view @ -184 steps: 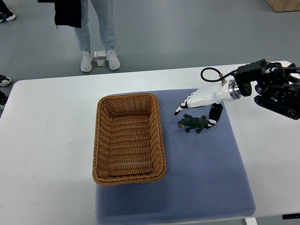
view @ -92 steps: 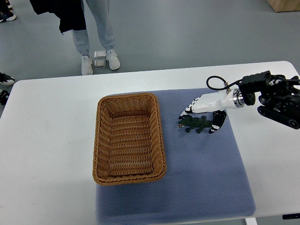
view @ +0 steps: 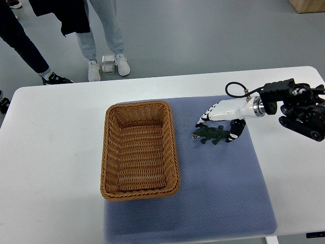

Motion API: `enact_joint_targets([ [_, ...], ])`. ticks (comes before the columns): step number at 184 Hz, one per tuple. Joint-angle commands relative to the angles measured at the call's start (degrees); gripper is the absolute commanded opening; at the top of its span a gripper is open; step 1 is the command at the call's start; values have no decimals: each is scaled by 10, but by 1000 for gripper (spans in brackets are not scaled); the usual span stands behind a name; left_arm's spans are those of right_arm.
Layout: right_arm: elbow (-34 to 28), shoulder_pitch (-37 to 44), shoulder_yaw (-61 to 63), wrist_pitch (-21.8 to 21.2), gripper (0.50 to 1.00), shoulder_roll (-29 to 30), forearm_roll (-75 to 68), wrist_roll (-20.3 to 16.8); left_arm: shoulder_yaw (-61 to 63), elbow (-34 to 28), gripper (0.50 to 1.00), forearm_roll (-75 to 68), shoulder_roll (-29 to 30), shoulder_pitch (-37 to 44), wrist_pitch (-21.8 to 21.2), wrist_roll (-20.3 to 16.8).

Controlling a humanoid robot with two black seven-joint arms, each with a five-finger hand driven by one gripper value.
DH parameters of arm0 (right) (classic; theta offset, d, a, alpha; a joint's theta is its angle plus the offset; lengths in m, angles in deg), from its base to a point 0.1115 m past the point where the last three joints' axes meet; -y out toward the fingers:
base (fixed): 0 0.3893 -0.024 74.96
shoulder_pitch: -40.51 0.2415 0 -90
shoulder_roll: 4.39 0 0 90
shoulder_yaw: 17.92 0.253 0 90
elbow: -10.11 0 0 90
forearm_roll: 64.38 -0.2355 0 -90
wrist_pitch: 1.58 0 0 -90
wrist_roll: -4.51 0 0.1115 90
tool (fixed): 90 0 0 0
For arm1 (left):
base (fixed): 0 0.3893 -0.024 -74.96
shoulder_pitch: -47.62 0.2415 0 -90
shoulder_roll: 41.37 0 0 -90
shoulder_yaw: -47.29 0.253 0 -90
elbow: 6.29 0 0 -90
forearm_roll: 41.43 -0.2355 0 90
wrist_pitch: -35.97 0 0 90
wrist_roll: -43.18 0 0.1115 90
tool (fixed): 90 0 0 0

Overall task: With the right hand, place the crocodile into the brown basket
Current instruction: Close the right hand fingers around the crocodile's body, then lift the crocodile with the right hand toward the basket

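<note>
1. Reaching over the crocodile [view: 210, 134], the white fingers [view: 208, 115] lie along its upper side and the dark thumb [view: 234, 130] sits by its tail; they stand apart, not yet clamped on it.
2. The right hand [view: 223, 116] comes in from the right edge of the frame, so the step in hand looks like the grasp.
3. The crocodile lies flat on the blue mat [view: 218, 193], right of centre, outside the brown basket [view: 173, 147] and near its right rim.
4. Next, I judge, fingers and thumb must close on the body, lift it clear of the rim, and carry it left over the basket.
</note>
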Motion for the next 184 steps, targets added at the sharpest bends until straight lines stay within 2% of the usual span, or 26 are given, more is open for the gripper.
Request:
enact_joint_targets([
  [1,0,0,1,0,868,1,-1,0,0,0,1000,0,0,0,0,0],
  [18,0,0,0,0,850,1,-1,0,0,0,1000,0,0,0,0,0],
  [29,1,0,0,0,797,1,-1,0,0,0,1000,0,0,0,0,0],
  [38,1,-1,0,0,772,1,-1,0,0,0,1000,0,0,0,0,0],
  [61,2,-1,0,1,658,1,0,0,0,0,1000,0,0,0,0,0],
  [93,2,-1,0,1,568,1,-1,0,0,0,1000,0,0,0,0,0],
  [109,2,1,0,1,549,1,-1,0,0,0,1000,0,0,0,0,0],
  [152,1,2,1,1,539,0,-1,0,0,0,1000,0,0,0,0,0],
  [167,2,3,3,1,509,0,-3,0,0,0,1000,0,0,0,0,0],
  [184,2,4,6,1,509,-1,-7,0,0,0,1000,0,0,0,0,0],
])
